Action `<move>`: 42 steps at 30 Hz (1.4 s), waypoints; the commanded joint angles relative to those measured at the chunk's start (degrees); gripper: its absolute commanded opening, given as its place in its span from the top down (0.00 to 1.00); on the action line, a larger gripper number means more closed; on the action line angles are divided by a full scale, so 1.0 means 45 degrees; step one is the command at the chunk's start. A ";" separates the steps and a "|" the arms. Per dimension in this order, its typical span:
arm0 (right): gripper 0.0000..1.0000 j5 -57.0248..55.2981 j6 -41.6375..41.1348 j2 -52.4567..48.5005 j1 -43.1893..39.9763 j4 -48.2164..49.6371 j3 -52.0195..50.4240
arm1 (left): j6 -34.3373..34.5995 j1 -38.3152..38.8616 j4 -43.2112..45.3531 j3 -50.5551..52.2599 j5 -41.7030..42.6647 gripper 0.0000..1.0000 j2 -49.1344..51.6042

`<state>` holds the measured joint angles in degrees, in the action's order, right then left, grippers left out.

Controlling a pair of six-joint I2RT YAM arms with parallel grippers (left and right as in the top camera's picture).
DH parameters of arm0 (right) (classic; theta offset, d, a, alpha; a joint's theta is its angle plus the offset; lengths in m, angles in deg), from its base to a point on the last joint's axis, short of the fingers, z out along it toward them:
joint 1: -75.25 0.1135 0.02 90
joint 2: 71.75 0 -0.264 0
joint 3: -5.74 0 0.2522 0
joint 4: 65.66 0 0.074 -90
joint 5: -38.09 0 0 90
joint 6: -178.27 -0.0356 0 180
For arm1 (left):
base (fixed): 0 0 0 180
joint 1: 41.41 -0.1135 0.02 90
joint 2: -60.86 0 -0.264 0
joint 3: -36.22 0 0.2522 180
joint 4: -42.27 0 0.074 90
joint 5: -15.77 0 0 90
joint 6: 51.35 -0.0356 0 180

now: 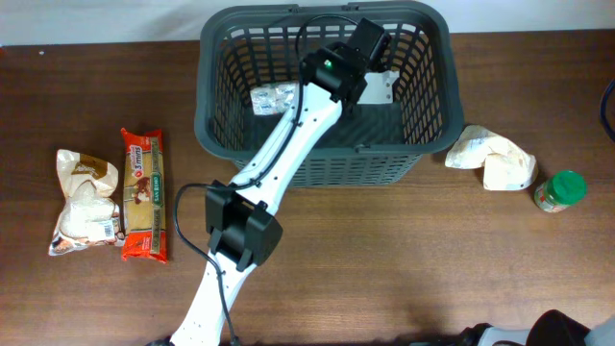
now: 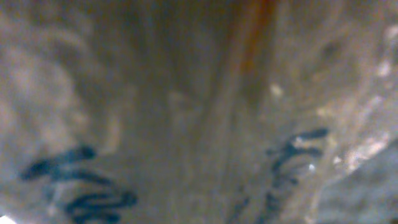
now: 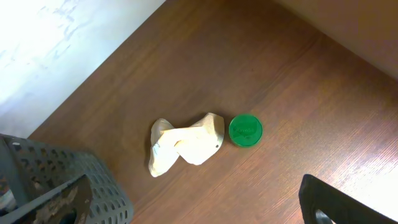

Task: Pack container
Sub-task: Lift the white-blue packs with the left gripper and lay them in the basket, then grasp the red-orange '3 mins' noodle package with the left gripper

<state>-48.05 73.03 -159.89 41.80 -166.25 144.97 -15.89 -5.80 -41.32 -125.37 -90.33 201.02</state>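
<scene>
We are looking at what seems to be a robot test bench, not a home or shop. A white robot arm point(image 1: 288, 144) trailing a loose black cable point(image 1: 183, 216) is reaching over a bare wooden table point(image 1: 404, 259). A plain white surface point(image 1: 96, 19) is running along the far edge. Food packets point(image 1: 144, 195) and a jar point(image 1: 560, 190) are lying left and right of a shopping basket point(image 1: 356, 168).

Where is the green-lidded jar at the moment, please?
In the overhead view the green-lidded jar stands on the table at the far right, just beside the crumpled beige bag, outside the basket.
</scene>
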 commanded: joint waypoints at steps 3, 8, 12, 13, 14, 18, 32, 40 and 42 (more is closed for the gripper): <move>0.01 -0.0204 -0.0112 -0.0034 -0.0083 0.0005 0.0049 | 0.1098 0.0267 -0.0631 -0.0092 -0.1073 0.03 -0.0355; 0.01 -0.0204 -0.0112 -0.0034 -0.0083 0.0005 0.0049 | 0.5212 0.0588 -0.0510 -0.0957 -0.2225 0.01 -0.2637; 0.01 -0.0204 -0.0112 -0.0034 -0.0083 0.0005 0.0049 | 0.6484 0.0272 -0.2166 -0.1802 -0.1214 0.01 -0.4318; 0.01 -0.0204 -0.0112 -0.0034 -0.0083 0.0005 0.0049 | 0.6810 0.0068 -0.2579 -0.1938 -0.0797 0.01 -0.4765; 0.01 -0.0204 -0.0112 -0.0034 -0.0083 0.0005 0.0049 | 0.7135 -0.0185 -0.2895 -0.1987 -0.0413 0.01 -0.5192; 0.01 -0.0204 -0.0112 -0.0034 -0.0083 0.0005 0.0049 | 0.9539 -0.1875 -0.3847 -0.1987 0.0345 0.01 -0.6460; 0.01 -0.0204 -0.0112 -0.0034 -0.0083 0.0005 0.0049 | 1.2118 -0.9180 -0.5969 0.0933 0.3254 0.01 -0.6562; 0.01 -0.0204 -0.0112 -0.0034 -0.0083 0.0005 0.0049 | 1.1822 -1.0773 -0.4444 0.7014 0.2118 0.01 -0.6562; 0.01 -0.0204 -0.0112 -0.0034 -0.0083 0.0005 0.0049 | 1.0894 -1.0977 -0.3531 0.8485 0.2433 0.01 -0.6562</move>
<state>-48.05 73.00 -159.93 41.80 -166.22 144.97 37.28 -53.69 -59.81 -94.81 -80.12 171.75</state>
